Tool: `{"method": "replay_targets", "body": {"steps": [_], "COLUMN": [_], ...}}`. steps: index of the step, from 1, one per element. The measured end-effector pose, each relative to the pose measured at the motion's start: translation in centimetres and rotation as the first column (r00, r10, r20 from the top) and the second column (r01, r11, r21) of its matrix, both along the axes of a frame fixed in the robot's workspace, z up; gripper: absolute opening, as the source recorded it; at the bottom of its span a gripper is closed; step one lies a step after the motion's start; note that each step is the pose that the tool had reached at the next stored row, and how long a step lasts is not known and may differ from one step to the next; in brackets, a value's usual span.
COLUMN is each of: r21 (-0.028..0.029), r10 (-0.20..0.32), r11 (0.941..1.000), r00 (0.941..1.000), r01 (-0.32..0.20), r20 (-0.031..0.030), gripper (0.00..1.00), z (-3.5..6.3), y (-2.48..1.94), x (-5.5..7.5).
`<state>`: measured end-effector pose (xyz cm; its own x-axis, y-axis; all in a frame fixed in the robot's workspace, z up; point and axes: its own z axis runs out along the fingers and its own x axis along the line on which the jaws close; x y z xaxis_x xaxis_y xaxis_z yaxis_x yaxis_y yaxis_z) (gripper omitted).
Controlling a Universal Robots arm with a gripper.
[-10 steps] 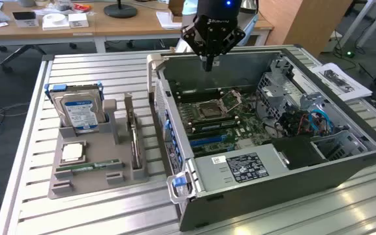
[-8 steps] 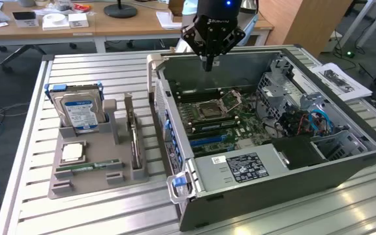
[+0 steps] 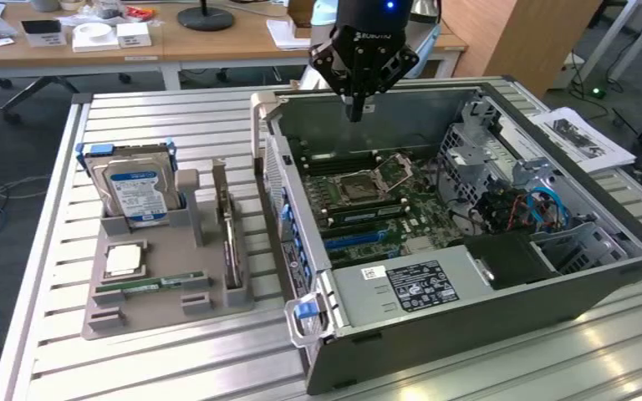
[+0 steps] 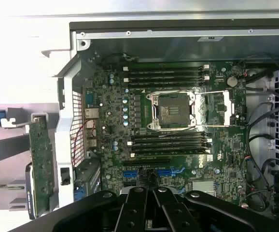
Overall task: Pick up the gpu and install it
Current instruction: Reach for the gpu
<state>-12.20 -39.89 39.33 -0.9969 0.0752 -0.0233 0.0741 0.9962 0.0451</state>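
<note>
Dark gpu (image 3: 228, 224) edge-on, base in holder (image 3: 154, 307)

hard drive (image 3: 140, 194): I count one (upright)
gpu (image 3: 228, 241): I see one
RAM stick (image 3: 151, 285): one
processor chip (image 3: 124, 259): one
computer case (image 3: 488, 327): one

The motherboard (image 3: 377, 196) is green, its slots (image 3: 357, 240) blue; the hard drive (image 3: 137, 196) silver, labelled blue and white; the holder (image 3: 131, 311) grey; the gripper (image 3: 356, 113) black.
</note>
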Motion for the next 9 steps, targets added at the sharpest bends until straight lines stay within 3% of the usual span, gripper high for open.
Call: {"method": "replay_targets", "body": {"steps": [9], "r21": [-0.0001], "r10": [0.000], "r11": [1.0000], "r00": [1.0000], "r01": [0.000], "r20": [0.0000], "gripper": [0.11], "z": [0.00], "y": [0.00], "x": [-1.1]}}
